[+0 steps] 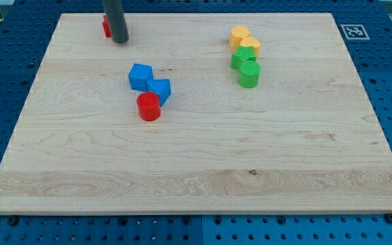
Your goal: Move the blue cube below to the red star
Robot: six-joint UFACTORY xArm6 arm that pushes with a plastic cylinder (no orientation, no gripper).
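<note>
My tip (120, 41) rests on the board near the view's top left. A red block (105, 27), mostly hidden behind the rod, sits just left of it; its shape cannot be made out. A blue cube (140, 76) lies left of the board's middle, below and to the right of my tip. A second blue block (160, 89) touches its lower right side. A red cylinder (148, 107) stands right below those two, touching the second blue block.
At the view's upper right is a tight cluster: two yellow blocks (239, 35) (250, 46) above two green blocks (241, 60) (249, 74). The wooden board (196, 170) lies on a blue perforated table.
</note>
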